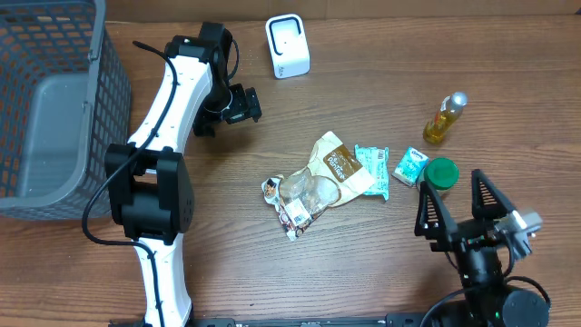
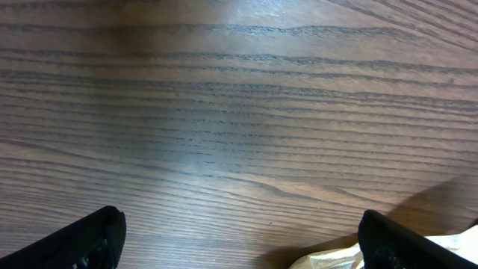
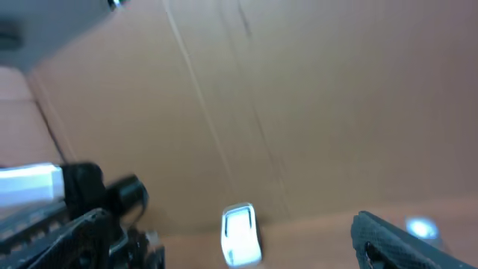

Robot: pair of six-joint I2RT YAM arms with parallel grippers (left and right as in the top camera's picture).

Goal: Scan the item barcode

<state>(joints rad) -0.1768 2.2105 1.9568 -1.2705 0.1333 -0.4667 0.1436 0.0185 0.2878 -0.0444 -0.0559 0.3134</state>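
wood-grain table [image 1: 381, 73] before a tan backdrop [image 3: 336, 112], left hand [image 1: 240, 103] and right hand [image 1: 451, 186] both released, empty.

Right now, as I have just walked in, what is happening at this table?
Nothing is being held at this moment. The left gripper is open over bare wood, between the gray basket and the white scanner. The right gripper is also open, at the near edge beside a green-capped jar. The snack bags, a small teal box and a yellow bottle lie untouched, so no barcode has been scanned yet.
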